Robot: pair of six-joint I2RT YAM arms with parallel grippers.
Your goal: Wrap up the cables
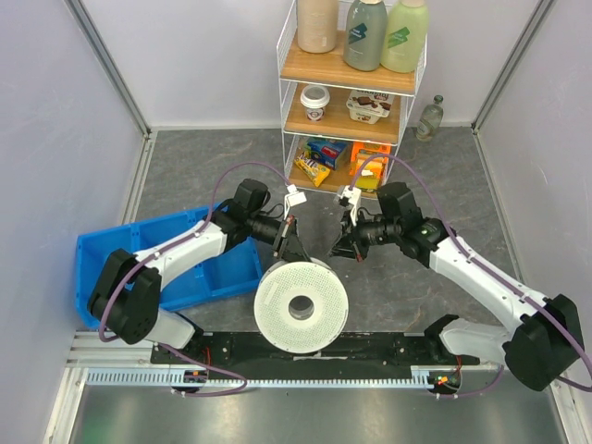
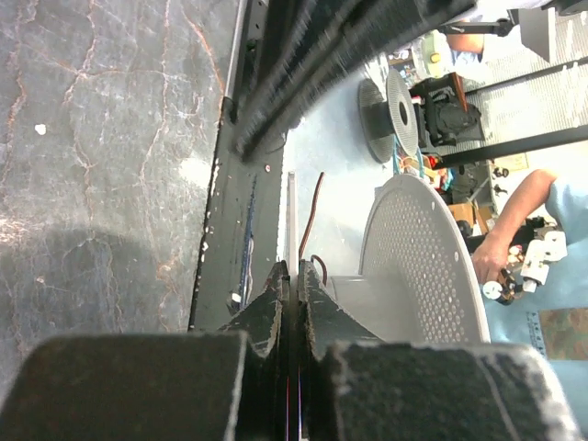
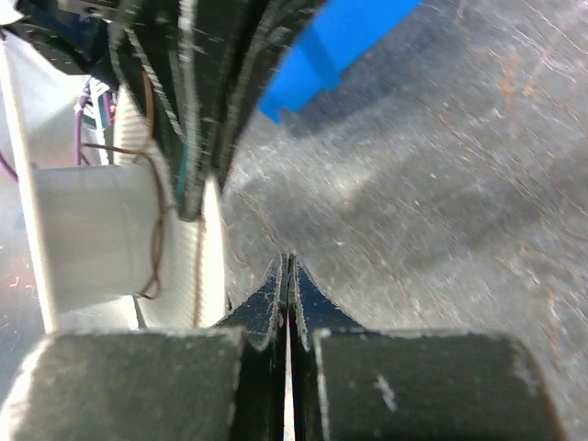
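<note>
While thin dark thread-like cable point(image 3: 158, 234) is lying in loose loops round hub of white perforated plastic spool point(image 1: 301, 305), left gripper point(image 2: 292, 276) is gripping spool's far rim and right gripper is hovering near it, jaws pressed together, probably tensioning strand; actual pinch indiscernible.

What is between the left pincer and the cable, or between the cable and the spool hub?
Nothing visible. The thin cable loops loosely round the spool hub, and it rises right beside the tips of the shut left pincer; whether they pinch it is unclear.
</note>
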